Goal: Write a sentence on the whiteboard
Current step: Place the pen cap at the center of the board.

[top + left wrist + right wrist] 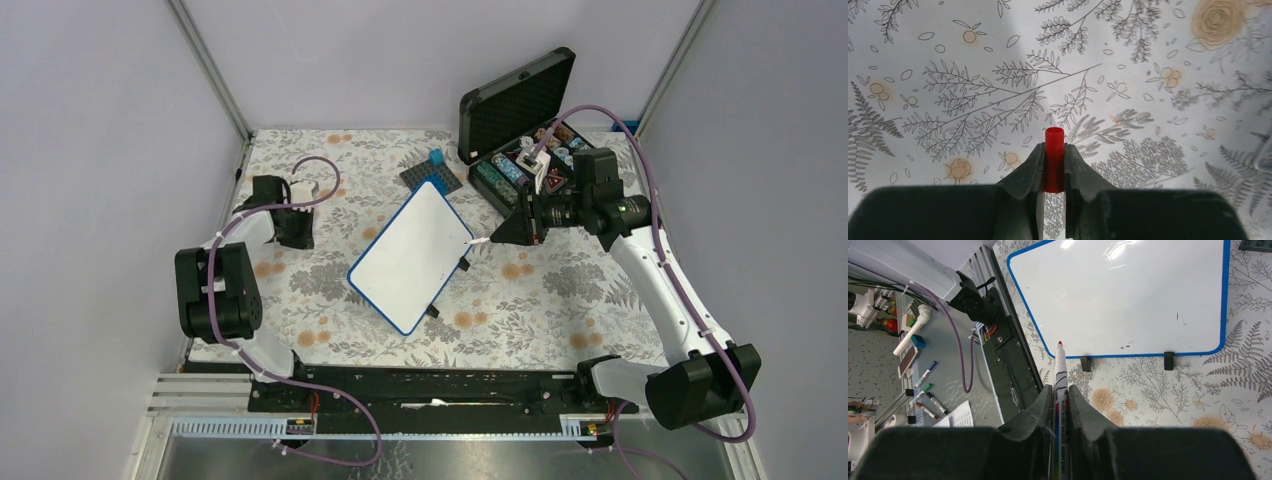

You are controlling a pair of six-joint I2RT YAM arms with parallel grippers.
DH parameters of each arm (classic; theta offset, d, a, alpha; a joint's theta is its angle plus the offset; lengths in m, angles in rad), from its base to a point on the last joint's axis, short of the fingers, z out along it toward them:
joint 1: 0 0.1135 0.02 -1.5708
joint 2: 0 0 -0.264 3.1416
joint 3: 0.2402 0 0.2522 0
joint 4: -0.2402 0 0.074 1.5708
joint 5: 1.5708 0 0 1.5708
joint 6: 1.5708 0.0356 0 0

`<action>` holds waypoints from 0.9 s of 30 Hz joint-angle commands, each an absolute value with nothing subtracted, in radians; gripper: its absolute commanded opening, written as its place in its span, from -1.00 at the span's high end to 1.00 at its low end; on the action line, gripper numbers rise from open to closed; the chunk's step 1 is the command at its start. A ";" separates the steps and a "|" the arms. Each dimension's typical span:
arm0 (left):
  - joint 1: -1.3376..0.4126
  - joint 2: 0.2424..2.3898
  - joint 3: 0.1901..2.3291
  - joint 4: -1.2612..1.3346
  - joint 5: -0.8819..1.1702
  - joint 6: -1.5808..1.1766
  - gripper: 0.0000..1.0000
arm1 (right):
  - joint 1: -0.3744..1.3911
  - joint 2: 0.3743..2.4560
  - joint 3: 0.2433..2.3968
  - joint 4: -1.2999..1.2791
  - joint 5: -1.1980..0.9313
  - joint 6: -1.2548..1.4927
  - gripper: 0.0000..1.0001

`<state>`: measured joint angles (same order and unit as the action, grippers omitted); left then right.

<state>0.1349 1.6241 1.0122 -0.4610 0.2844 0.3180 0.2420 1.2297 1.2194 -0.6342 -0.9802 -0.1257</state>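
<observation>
Whiteboard [412, 255] lies askew on floral tablecloth [560, 300], walls [100, 120] seemingly lilac.

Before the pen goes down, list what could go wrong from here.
1. The marker in the right gripper is uncapped, and its red tip hangs just inside the blue edge of the whiteboard, above the white surface. Lowering now could ink the board too near its edge.
2. Nothing holds the whiteboard. The left gripper is off to the side, shut on the red cap, so pen pressure might slide the board.
</observation>
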 commanded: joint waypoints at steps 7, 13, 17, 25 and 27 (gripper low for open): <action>0.147 1.733 1.030 -0.383 0.259 0.330 0.62 | 0.239 1.216 1.228 -0.620 -0.996 -0.141 1.00; 0.152 1.753 1.031 -0.397 0.255 0.331 0.42 | 0.239 1.215 1.229 -0.632 -0.994 -0.156 1.00; 0.151 1.754 1.023 -0.402 0.252 0.335 0.39 | 0.239 1.216 1.230 -0.634 -0.992 -0.159 1.00; 0.157 1.730 1.088 -0.477 0.297 0.328 0.23 | 0.239 1.219 1.239 -0.634 -1.004 -0.150 1.00; 0.164 1.704 1.146 -0.524 0.320 0.331 0.15 | 0.239 1.217 1.244 -0.640 -1.005 -0.152 1.00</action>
